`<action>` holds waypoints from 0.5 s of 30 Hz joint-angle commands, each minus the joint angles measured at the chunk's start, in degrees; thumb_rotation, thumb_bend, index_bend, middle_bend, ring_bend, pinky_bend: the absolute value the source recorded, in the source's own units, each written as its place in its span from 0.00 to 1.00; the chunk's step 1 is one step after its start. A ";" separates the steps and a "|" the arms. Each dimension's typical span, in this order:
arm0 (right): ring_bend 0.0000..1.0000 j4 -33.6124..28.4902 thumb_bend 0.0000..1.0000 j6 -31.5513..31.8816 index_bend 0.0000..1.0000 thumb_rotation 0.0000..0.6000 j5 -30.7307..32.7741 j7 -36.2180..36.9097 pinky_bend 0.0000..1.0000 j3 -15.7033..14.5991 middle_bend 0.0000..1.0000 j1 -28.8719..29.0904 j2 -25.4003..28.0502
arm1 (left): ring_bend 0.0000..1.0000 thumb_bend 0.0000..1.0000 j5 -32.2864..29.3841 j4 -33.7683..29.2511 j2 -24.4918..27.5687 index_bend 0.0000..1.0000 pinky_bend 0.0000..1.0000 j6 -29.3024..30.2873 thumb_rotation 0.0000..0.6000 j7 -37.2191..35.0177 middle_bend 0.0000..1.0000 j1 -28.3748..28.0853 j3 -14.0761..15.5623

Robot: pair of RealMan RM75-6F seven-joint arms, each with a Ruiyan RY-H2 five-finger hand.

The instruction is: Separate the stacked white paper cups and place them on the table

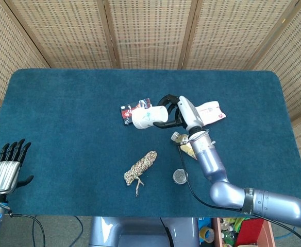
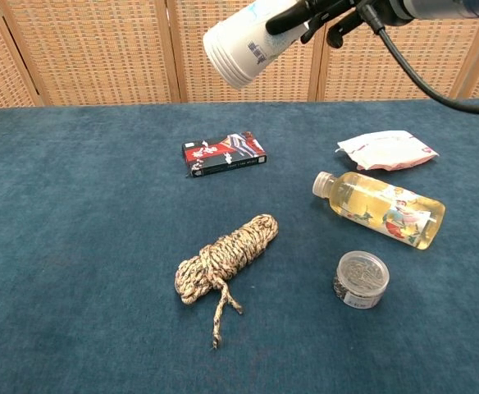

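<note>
Cups (image 2: 244,43) hang stacked at the top centre of the chest view, tipped sideways, clamped in the right hand (image 1: 177,112) high above the table (image 1: 63,113), likely so the idle left hand (image 1: 6,167), fingers apart at lower left, can pull one off. Blue print on them is unreadable.

No writing can be read anywhere. The cups (image 2: 239,48) carry a pale blue printed motif, too small to tell whether it includes letters. The dark box (image 2: 224,154) has red and white printing, possibly characters, but they are blurred. The bottle (image 2: 383,208) wears a picture label with no legible words. The white pouch (image 2: 387,150) shows faint pink marks, unreadable. The jar (image 2: 361,279) shows no readable label.
</note>
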 commanded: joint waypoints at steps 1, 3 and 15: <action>0.57 -1.80 0.28 -2.26 0.75 1.00 1.99 3.50 0.80 1.62 0.66 -0.76 1.35 | 0.00 0.20 0.07 0.35 -0.19 0.00 0.00 -0.12 1.00 -0.58 0.00 -0.18 -0.06; 0.57 -2.63 0.29 -3.22 0.75 1.00 2.81 5.85 0.80 2.40 0.66 -1.18 1.73 | 0.00 0.20 0.11 0.52 -0.34 0.00 0.00 -0.31 1.00 -0.92 0.00 -0.36 -0.10; 0.57 -2.31 0.29 -5.57 0.75 1.00 1.26 14.87 0.80 2.32 0.66 -2.89 0.73 | 0.00 0.20 1.13 0.03 -0.43 0.00 0.00 -0.04 1.00 -1.48 0.00 -1.20 -0.28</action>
